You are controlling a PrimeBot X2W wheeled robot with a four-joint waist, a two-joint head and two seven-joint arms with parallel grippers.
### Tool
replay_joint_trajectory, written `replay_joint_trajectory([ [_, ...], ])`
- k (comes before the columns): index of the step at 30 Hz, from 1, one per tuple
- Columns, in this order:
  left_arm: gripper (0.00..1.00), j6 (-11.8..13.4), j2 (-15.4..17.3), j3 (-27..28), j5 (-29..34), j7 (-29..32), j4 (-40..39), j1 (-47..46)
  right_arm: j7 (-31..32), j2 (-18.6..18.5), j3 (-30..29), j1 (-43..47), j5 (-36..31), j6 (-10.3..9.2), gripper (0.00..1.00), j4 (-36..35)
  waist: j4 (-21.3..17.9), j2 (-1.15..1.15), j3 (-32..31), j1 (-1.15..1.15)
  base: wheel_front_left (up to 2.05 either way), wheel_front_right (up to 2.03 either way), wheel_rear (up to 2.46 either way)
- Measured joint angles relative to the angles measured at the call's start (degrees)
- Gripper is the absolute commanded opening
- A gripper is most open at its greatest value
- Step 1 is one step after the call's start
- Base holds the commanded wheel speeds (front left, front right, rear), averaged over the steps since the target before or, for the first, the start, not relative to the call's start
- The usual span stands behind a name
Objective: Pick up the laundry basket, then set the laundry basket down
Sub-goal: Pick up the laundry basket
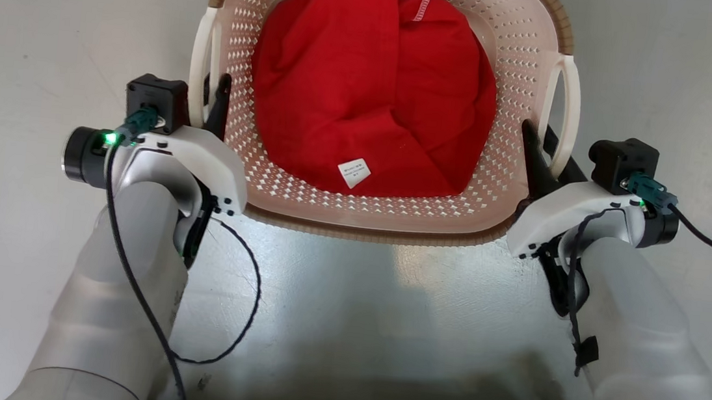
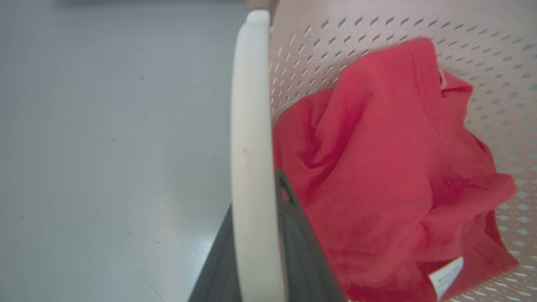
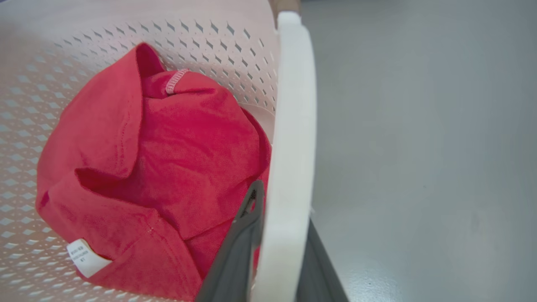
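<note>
Showing the laundry basket (image 1: 361,217) at twelve o'clock in the head view, above the grey floor (image 1: 32,31), with a crumpled red garment (image 1: 366,90) and its white label (image 1: 353,172) lying inside. At the basket's nine o'clock side the left gripper (image 1: 215,92) has its jaws pinching the left loop handle (image 1: 200,61), one dark finger on either face of the loop; at three o'clock the right gripper (image 1: 537,139) pinches the right loop handle (image 1: 570,109) likewise. Whether the basket rests on the floor or hangs clear cannot be told.
</note>
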Motion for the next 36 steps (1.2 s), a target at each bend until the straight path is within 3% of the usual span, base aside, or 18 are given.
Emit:
replay_joint_trajectory([
  [18, 0.0, 0.85, -0.75, -4.13, -3.33, 0.01, 8.55, 0.81, -0.05, -0.01, 6.36, 3.72, 8.58, -0.37, 0.0, 4.81, 1.25, 0.0, -7.61, 0.0, 0.0, 0.0, 0.0],
  [28, 0.0, 0.83, -1.43, -12.04, -12.92, 1.13, 15.62, 6.36, 0.26, 0.83, 13.18, 6.75, 14.48, -0.09, 0.0, 14.86, 1.6, 0.0, -19.0, 0.0, 0.0, 0.0, 0.0],
  [36, 0.0, 2.05, -1.25, -20.0, -21.39, 5.92, 16.19, 13.45, 5.93, 0.91, 18.41, 11.55, 18.73, -0.09, 0.0, 16.84, 1.93, 0.0, -30.8, 0.0, 0.0, 0.0, 0.0],
])
